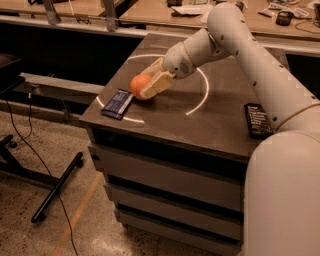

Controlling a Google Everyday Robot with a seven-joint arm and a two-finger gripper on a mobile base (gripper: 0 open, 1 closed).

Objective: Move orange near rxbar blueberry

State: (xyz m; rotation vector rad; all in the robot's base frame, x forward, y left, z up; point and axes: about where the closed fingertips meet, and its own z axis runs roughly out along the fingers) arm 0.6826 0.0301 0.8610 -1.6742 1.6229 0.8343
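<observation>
The orange [138,85] is a round orange fruit at the left part of the brown cabinet top [200,120]. My gripper [149,84] is opening around the orange, its cream fingers [157,84] on either side of it, and the fruit rests on or just above the surface. The rxbar blueberry [118,104] lies flat in its dark blue wrapper near the front left corner, just left of and in front of the orange, a small gap apart.
A black-wrapped bar [257,120] lies at the right side of the top. A white circle line [200,97] is marked on the surface. Workbenches [165,12] stand behind. A black stand leg [55,187] and cables lie on the floor at left.
</observation>
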